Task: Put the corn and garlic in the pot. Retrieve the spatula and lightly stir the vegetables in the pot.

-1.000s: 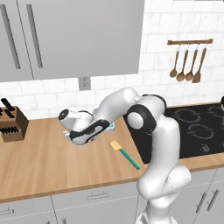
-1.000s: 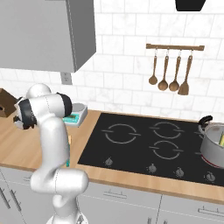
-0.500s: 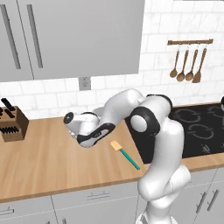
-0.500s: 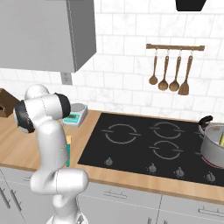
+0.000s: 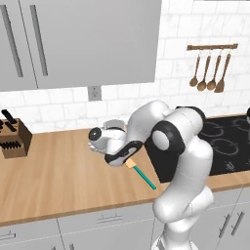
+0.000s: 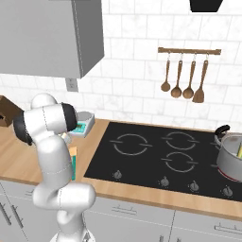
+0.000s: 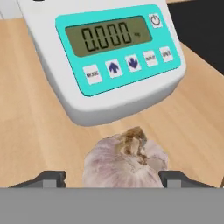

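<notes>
The garlic, a pale knobbly bulb, lies on the wooden counter just in front of a white scale. My gripper is open, one fingertip on each side of the bulb, with a gap showing on the left. From the left base view the hand hangs low over the counter beside the spatula, which has a teal handle and a yellow blade. The steel pot stands at the right end of the hob. The corn shows as a yellow-green sliver inside it.
The white scale with its teal display sits right behind the garlic. A knife block stands at the counter's far left. Wooden spoons and a wooden spatula hang on the wall rail above the black hob.
The hand has moved a little to the right and lower over the counter, beside the scale. The spatula and the pot have not moved.
</notes>
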